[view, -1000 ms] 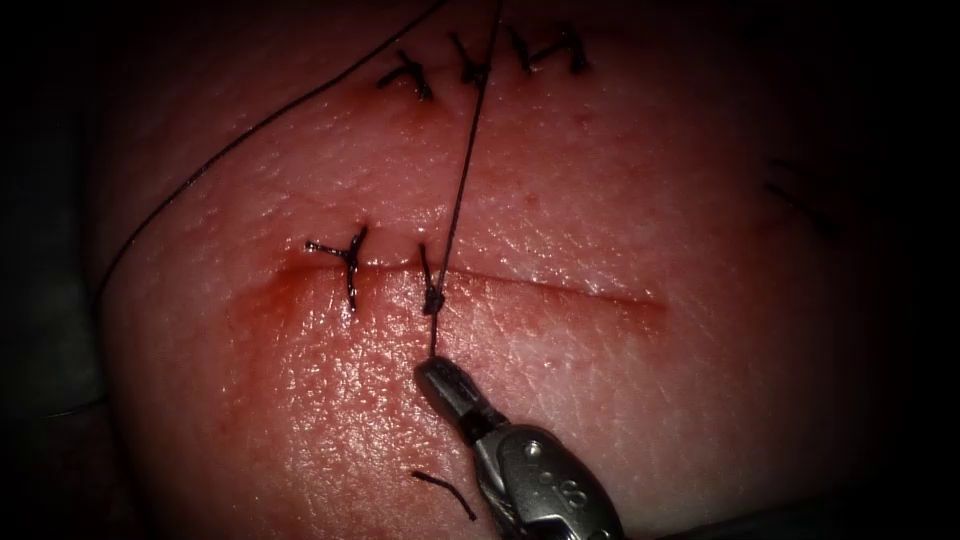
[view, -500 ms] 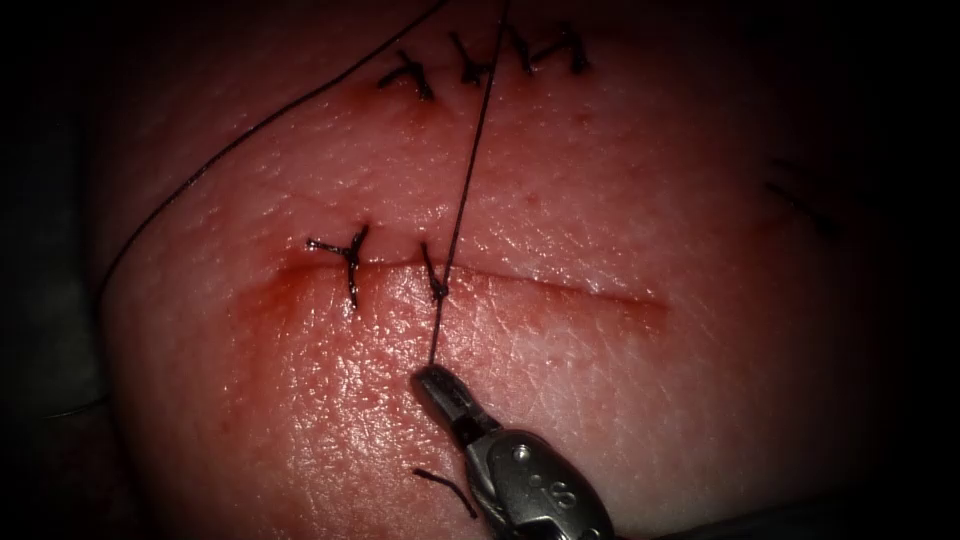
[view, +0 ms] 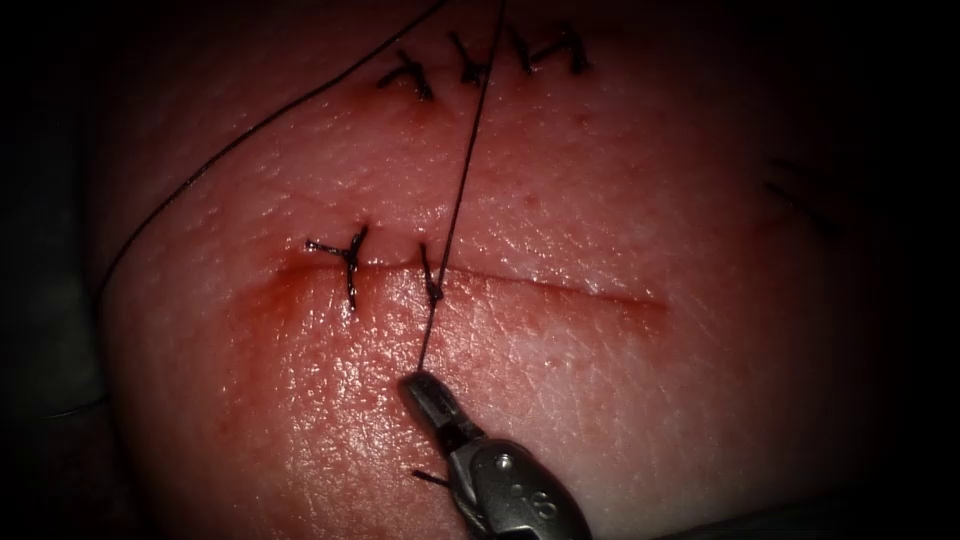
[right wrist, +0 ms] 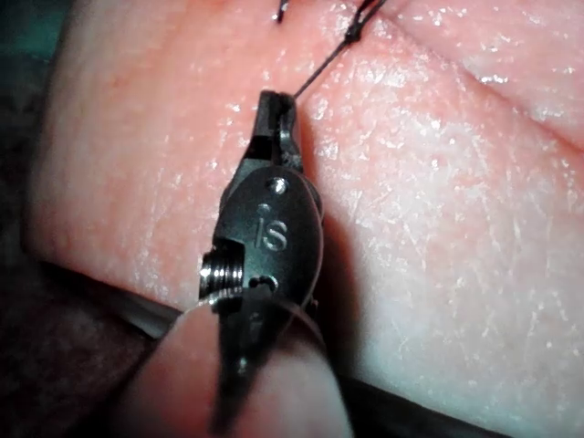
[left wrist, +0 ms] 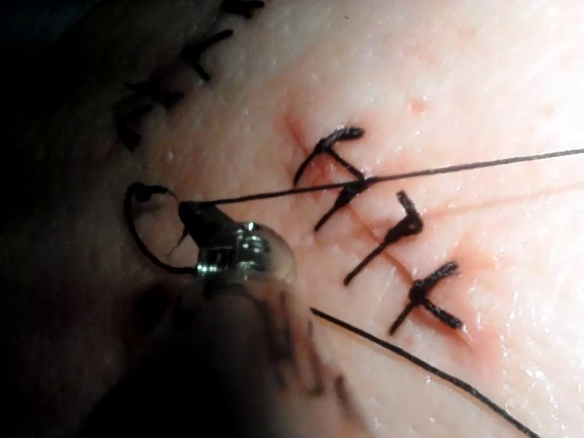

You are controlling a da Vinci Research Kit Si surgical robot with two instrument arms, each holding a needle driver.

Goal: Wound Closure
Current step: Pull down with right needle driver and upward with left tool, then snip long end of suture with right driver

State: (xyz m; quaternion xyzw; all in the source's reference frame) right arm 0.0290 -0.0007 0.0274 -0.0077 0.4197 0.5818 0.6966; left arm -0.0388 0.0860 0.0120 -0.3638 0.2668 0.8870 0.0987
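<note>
The tissue (view: pixel 620 400) carries a horizontal cut (view: pixel 560 285). A taut thread (view: pixel 460 190) runs down from the top edge to a knot (view: pixel 432 291) on the cut, and a short tail goes on to my right tool (view: pixel 418 382), which is shut on it just below the cut. In the right wrist view the same jaws (right wrist: pixel 274 100) pinch the thread (right wrist: pixel 319 68). In the left wrist view my left tool (left wrist: pixel 190 214) is shut on the taut thread (left wrist: pixel 438 169). A dark curved strand (left wrist: pixel 137 233) lies beside it; needle or thread, I cannot tell.
One finished stitch (view: pixel 350 262) sits on the cut left of the knot. A row of older stitches (view: pixel 470 65) lies at the top. A long slack thread (view: pixel 230 145) arcs over the tissue's left side. A cut end of thread (view: pixel 432 478) lies by the right tool's wrist.
My right tool has moved down and to the left with the thread tail. The knot has drawn tighter and smaller onto the cut.
</note>
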